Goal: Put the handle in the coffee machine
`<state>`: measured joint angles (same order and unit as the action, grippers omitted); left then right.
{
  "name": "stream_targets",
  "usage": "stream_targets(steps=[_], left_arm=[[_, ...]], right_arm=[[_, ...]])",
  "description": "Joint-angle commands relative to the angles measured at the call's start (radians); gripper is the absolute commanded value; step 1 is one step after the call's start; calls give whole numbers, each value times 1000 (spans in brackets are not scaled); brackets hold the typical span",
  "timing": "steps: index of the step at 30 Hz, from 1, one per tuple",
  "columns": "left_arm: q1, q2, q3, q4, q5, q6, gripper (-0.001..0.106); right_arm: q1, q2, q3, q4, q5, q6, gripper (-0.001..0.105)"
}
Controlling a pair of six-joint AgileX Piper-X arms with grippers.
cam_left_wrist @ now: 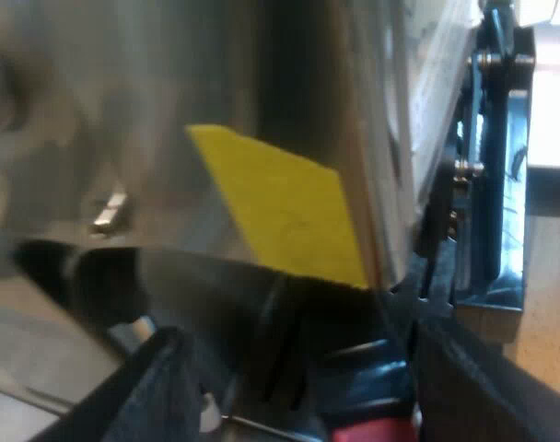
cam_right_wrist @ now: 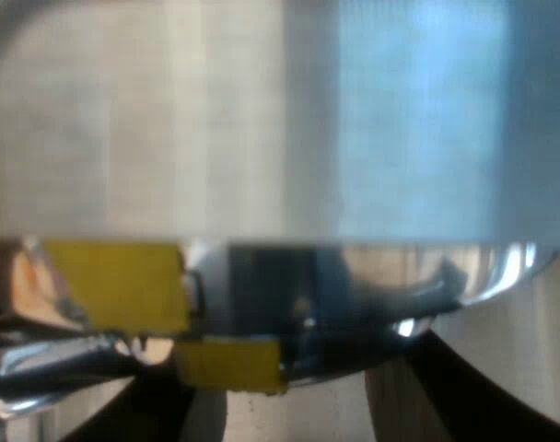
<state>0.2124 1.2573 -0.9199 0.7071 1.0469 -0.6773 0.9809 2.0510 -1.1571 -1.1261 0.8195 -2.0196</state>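
Handle (cam_left_wrist: 365,379): its dark grip with the red end sits between the two black fingers (cam_left_wrist: 160,396) of the left claw (cam_left_wrist: 298,343). The claw is open around it and does not hold it; the grip is below the shiny metal wall of the coffee machine (cam_left_wrist: 123,110). The holder's metal end is lost in the dark under that wall, so whether it has gone into the machine cannot be told.

A yellow label (cam_left_wrist: 280,212) lies on the metal just above the grip; any writing on it cannot be made out. Past the machine's edge stands a dark blue frame (cam_left_wrist: 492,184) with bolts, and beyond it a pale tabletop (cam_left_wrist: 549,304).

The right claw (cam_right_wrist: 298,391) is released. Its fingers (cam_right_wrist: 483,405) stand apart, a pale surface shows between them, and brushed metal with a shiny curved rim (cam_right_wrist: 381,276) is close before them. Two yellow patches (cam_right_wrist: 229,364) sit on that rim. Which is label and which is reflection is unclear.
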Motion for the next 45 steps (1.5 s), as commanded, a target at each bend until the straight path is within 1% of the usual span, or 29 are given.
stream_targets(steps=[1, 2, 4, 5, 7, 8, 9, 10, 11, 12, 13, 14, 15, 16, 18, 19, 21, 24, 29, 30, 33, 34, 35, 36, 41, 43, 45], left_arm=[[26, -27, -20, -1, 41, -25, 55], [54, -41, -31, -1, 66, -51, 55], [78, -52, -49, 22, 75, -59, 55], [86, -56, -66, 56, 63, -59, 53], [84, -58, -111, 142, 6, -59, 40], [81, -58, -125, 165, -11, -59, 36], [73, -58, -145, 200, -47, -59, 24], [63, -58, -166, 221, -102, -57, 10], [55, -58, -175, 224, -135, -57, 3], [38, -58, -190, 227, -215, -57, 1], [17, -58, -198, 226, -298, -59, 1], [7, -58, -198, 223, -333, -58, 1], [-12, -58, -198, 222, -384, -58, 1], [-25, -49, -198, 222, -412, -58, 1], [-41, -32, -198, 216, -443, -62, 1], [-43, -13, -198, 209, -455, -74, 1], [-40, 18, -198, 208, -457, -85, 1], [-38, 67, -198, 208, -497, -81, 1], [-41, 125, -198, 222, -539, -81, 1], [-41, 131, -198, 236, -540, -81, 1], [-45, 133, -198, 297, -535, -36, 1], [-47, 133, -198, 297, -535, -32, 1], [-55, 133, -198, 334, -543, 0, 1], [-63, 133, -198, 359, -545, 13, 1], [-87, 125, -198, 403, -511, 17, 1], [-98, 117, -198, 417, -511, 17, 1], [-121, 98, -198, 459, -511, 26, 1]], right_arm=[[0, -41, -15, -100, -1, -4, 39], [0, -41, -15, -100, -1, -4, 39], [0, -41, -15, -100, -1, -4, 39], [0, -41, -15, -100, -1, -4, 39], [0, -41, -15, -97, -1, -4, 39], [0, -41, -15, -97, -1, -4, 39], [0, -41, -15, -97, -1, -4, 39], [0, -41, -15, -97, -1, -4, 39], [0, -41, -15, -97, -1, -4, 39], [0, -41, -15, -97, -1, -4, 39], [0, -41, -15, -97, -1, -4, 39], [0, -41, -15, -97, -1, -4, 39], [0, -41, -15, -97, -1, -4, 39], [0, -41, -15, -97, -1, -4, 39], [0, -41, -15, -97, -1, -4, 39], [0, -41, -15, -97, -1, -4, 39], [0, -41, -15, -97, -1, -4, 39], [0, -41, -15, -97, -1, -4, 39], [0, -41, -15, -97, -1, -4, 39], [0, -41, -15, -97, -1, -4, 39], [0, -41, -15, -97, -1, -4, 39], [0, -41, -15, -97, -1, -4, 39], [0, -41, -15, -97, -1, -4, 39], [0, -41, -15, -97, -1, -4, 39], [0, -41, -15, -97, -1, -4, 39], [0, -41, -15, -97, -1, -4, 39], [0, -41, -15, -97, -1, -4, 39]])
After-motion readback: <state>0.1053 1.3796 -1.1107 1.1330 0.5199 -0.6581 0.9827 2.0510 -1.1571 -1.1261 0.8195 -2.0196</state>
